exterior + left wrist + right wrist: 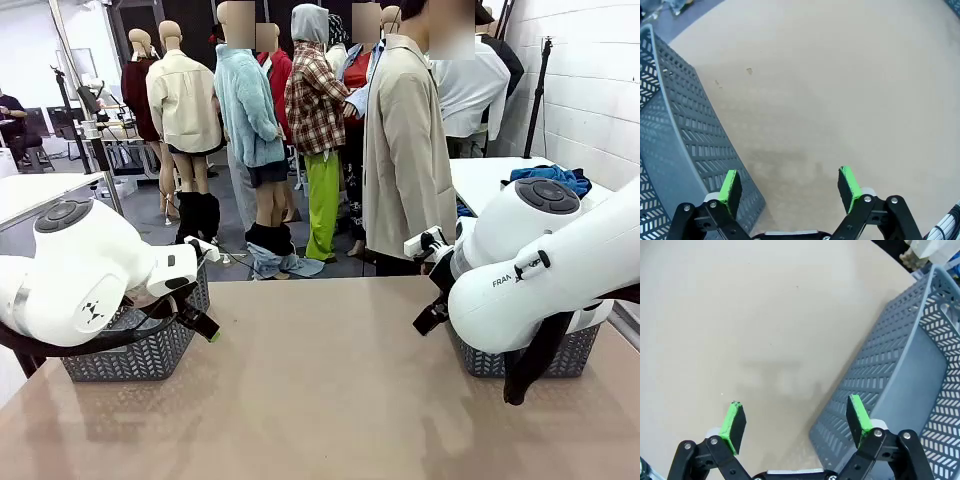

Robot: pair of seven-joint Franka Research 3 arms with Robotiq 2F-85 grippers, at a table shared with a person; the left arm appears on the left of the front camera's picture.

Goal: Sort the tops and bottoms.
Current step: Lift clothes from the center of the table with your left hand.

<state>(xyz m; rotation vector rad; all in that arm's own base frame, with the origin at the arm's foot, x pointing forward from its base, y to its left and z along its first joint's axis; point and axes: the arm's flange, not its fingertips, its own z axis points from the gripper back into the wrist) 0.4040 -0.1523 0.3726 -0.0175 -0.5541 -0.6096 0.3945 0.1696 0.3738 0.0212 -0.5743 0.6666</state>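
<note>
A bright blue garment (548, 178) lies bunched on a white table behind my right arm, off the work table. My left gripper (203, 323) hangs open beside the left grey basket (130, 357). In the left wrist view its green pads (730, 186) stand wide apart over bare table, with nothing between them and the basket wall (685, 135) just to one side. My right gripper (428, 318) is also open, next to the right grey basket (577, 352). In the right wrist view one of its pads (858, 414) is over that basket's outer wall (890, 385).
A figure in a beige coat (405, 150) stands at the table's far edge. The tan tabletop (320, 390) stretches between the two baskets. Both white arms bulk large at the table's left and right sides.
</note>
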